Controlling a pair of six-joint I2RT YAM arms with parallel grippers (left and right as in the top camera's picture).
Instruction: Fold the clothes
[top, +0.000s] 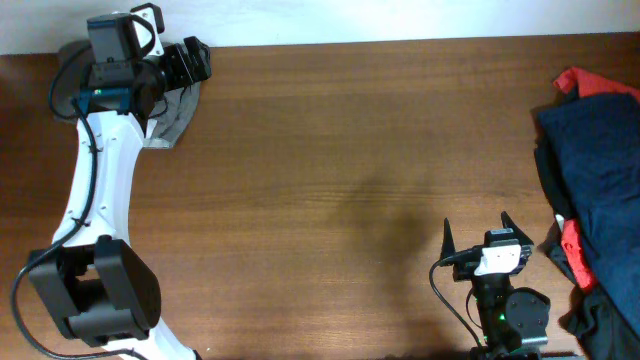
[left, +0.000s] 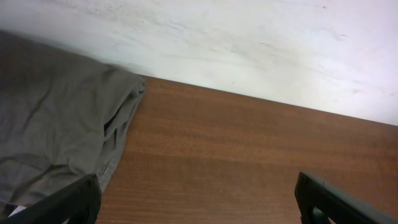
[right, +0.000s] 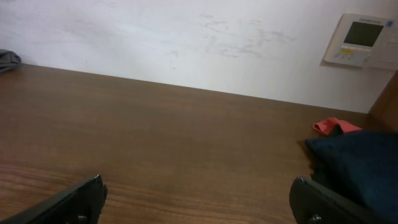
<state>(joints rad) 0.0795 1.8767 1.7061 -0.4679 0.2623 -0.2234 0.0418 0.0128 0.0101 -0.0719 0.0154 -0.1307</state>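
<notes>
The grey-olive garment (top: 172, 112) lies folded in the table's far left corner, mostly hidden under my left arm in the overhead view. In the left wrist view it (left: 56, 130) fills the left side, one folded edge facing right. My left gripper (top: 190, 62) hovers over its right edge, open and empty; its fingers (left: 196, 199) straddle bare wood beside the cloth. My right gripper (top: 478, 238) is open and empty near the front edge at the right, fingers (right: 199, 199) wide apart over bare wood.
A pile with a navy blue garment (top: 595, 150) and red cloth (top: 585, 80) lies at the table's right edge, also in the right wrist view (right: 360, 165). A white wall (left: 249, 43) runs along the far edge. A wall thermostat (right: 360, 40) hangs at the right.
</notes>
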